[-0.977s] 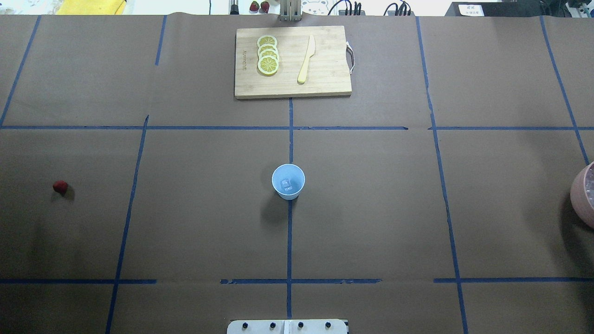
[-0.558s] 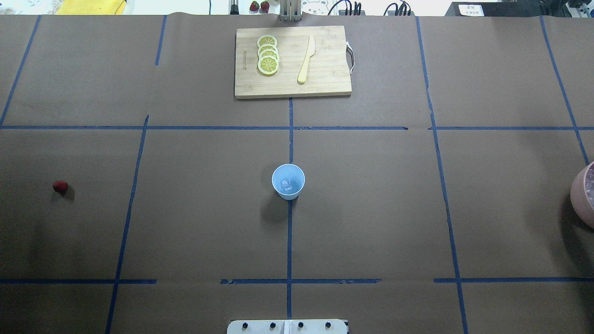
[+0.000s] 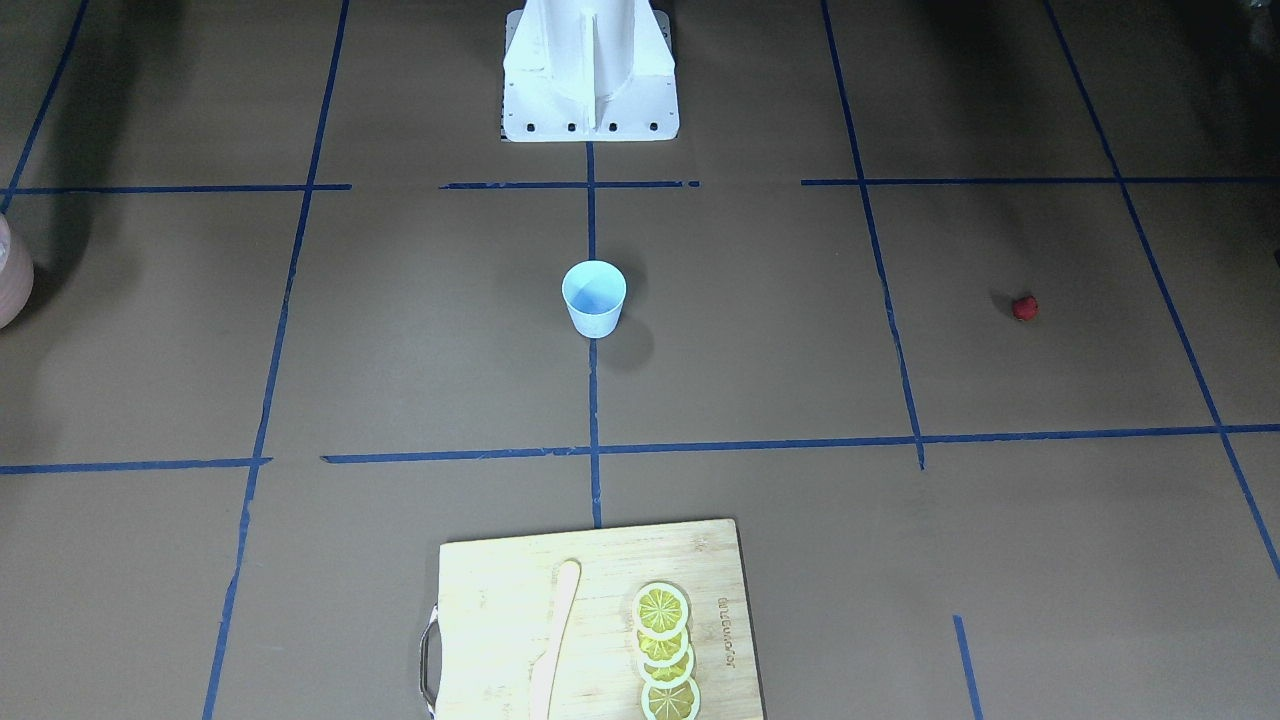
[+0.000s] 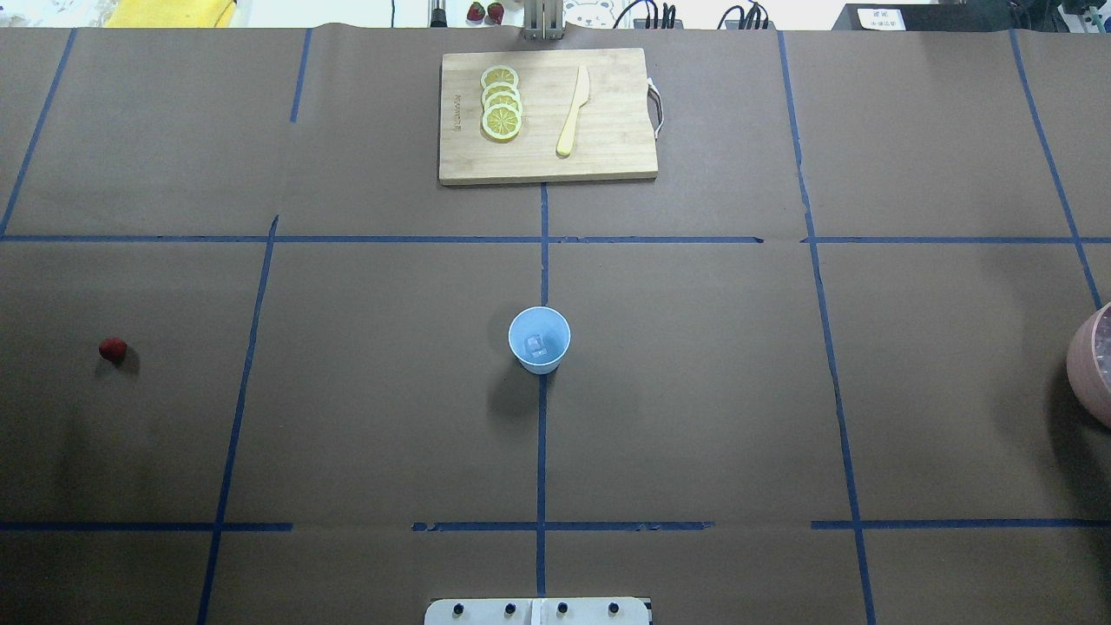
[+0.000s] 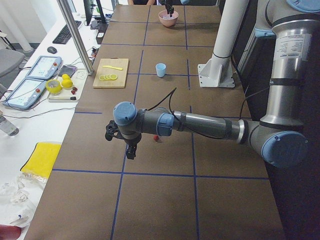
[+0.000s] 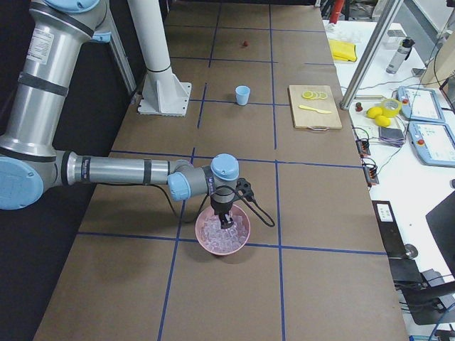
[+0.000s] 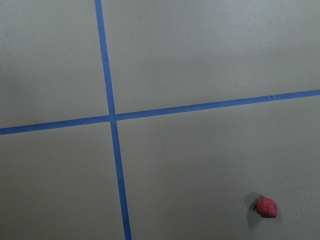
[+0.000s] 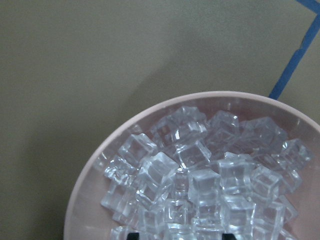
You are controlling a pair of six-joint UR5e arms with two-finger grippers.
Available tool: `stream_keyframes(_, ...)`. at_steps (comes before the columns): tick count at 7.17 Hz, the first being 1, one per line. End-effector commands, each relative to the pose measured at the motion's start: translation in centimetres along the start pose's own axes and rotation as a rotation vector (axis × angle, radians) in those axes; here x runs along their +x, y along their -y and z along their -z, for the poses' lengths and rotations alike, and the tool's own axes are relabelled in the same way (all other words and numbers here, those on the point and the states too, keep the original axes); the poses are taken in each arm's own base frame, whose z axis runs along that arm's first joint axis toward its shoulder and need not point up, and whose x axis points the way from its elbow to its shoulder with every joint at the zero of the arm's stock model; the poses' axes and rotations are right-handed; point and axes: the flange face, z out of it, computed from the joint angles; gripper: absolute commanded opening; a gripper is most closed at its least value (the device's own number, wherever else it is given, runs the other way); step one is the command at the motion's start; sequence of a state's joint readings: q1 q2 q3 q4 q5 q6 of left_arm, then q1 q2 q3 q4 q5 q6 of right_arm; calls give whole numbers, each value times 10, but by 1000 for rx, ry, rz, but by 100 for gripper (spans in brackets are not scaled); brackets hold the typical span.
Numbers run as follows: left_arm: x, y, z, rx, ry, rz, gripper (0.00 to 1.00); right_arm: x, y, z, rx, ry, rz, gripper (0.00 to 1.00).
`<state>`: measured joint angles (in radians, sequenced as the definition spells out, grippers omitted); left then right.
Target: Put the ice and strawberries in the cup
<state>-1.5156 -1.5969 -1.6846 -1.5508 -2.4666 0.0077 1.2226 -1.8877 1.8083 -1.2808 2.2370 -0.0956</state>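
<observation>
Cup (image 4: 521, 333) holds ice (image 4: 537, 347) — strawberry (image 4: 113, 349) apart.

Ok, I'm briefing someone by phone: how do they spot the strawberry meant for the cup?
Start at the brown paper-covered table with blue tape lines; a pale blue tapered cup stands mid-table. Far to the robot's left of it lies a tiny round red strawberry, alone, the only red thing on the paper.

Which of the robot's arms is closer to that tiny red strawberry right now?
Left. The left gripper hangs beside the strawberry, above the table; the right gripper is at the far end, over the pink bowl of ice.
</observation>
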Motion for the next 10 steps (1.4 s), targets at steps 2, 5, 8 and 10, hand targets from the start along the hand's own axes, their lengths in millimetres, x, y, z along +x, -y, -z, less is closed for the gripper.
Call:
stream_keyframes(2,2,0,1,3,0,-3,100,-3,0,-4,-10,5,7,62)
stream_keyframes(5,1,0,1,2,0,-2,100,-6,0,-8,-22,6,15,62)
stream_keyframes(8,2,0,1,3,0,-3,100,-6,-2,-12,-31,5,17,62)
stream_keyframes(10,2,0,1,3,0,-3,100,-5,-4,-13,-35,4,14,62)
